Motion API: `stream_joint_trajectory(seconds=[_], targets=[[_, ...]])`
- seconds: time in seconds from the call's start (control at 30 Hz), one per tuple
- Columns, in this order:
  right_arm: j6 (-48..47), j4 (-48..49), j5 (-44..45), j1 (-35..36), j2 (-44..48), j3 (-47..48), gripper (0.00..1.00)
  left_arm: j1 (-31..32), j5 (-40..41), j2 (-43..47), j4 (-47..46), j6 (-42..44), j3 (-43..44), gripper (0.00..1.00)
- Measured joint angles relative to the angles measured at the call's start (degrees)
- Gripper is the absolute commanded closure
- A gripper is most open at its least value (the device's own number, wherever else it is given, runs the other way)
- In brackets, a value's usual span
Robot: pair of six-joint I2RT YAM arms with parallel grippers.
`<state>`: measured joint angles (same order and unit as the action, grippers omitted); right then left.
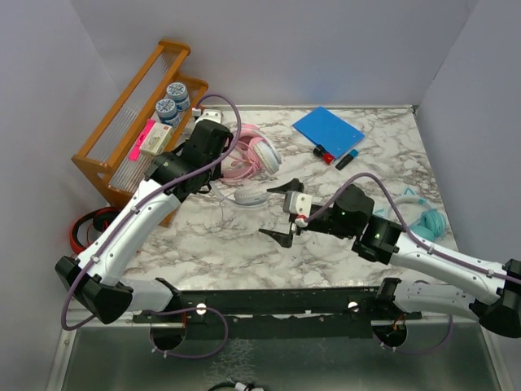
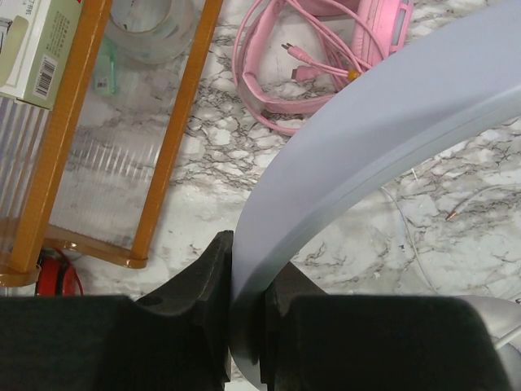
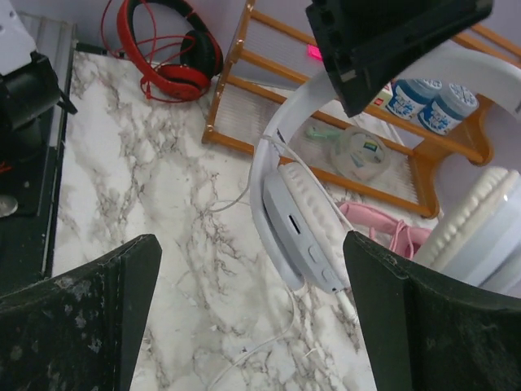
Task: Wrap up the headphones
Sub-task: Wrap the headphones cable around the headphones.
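At 9 o'clock, the red-and-black pair (image 1: 85, 230) is lying beside the wooden rack (image 1: 122, 130), partly hidden behind the left arm (image 1: 122, 232). The left gripper (image 2: 244, 285) is clamping the headband of the white headphones (image 1: 251, 196) — its fingertips are not visible from above. The pink headphones (image 1: 248, 155) are sitting at 11 o'clock, half covered. The right gripper (image 1: 283, 212) is standing wide open at centre, holding nothing. The teal headphones (image 1: 427, 220), at 3 o'clock, are being partly masked by the right arm (image 1: 440, 257). Count — four pairs, two grippers.

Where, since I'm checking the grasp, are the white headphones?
The white headphones are left of centre in the top view, clamped in the left gripper, right beside the pink headphones.
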<state>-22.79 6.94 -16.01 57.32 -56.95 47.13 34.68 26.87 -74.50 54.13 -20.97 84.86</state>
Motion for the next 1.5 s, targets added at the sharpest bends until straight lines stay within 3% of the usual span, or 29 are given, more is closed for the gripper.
stream_joint_trajectory(seconds=[0.43, 0.73, 0.97, 1.33, 1.5], targets=[[-24.9, -3.9, 1.2, 3.1, -11.9, 7.2, 0.00, 6.3, 5.9, -1.7, 0.2, 4.4, 0.0, 1.00], [-32.6, -7.7, 1.6, 4.4, -15.1, 7.9, 0.02, 6.5, 7.1, -2.1, 0.4, 6.1, 1.2, 1.00], [-34.8, -10.1, 4.2, 4.6, -17.4, 9.3, 0.16, 6.7, 6.9, -2.2, 0.4, 7.1, 2.0, 1.00], [-38.2, -13.5, 7.6, 5.2, -19.5, 12.6, 0.61, 7.6, 6.2, -2.2, 0.9, 8.9, 2.1, 1.00], [-39.9, -14.4, 8.3, 5.4, -19.4, 12.7, 0.63, 8.0, 5.9, -2.2, 1.4, 10.3, 2.1, 1.00]])
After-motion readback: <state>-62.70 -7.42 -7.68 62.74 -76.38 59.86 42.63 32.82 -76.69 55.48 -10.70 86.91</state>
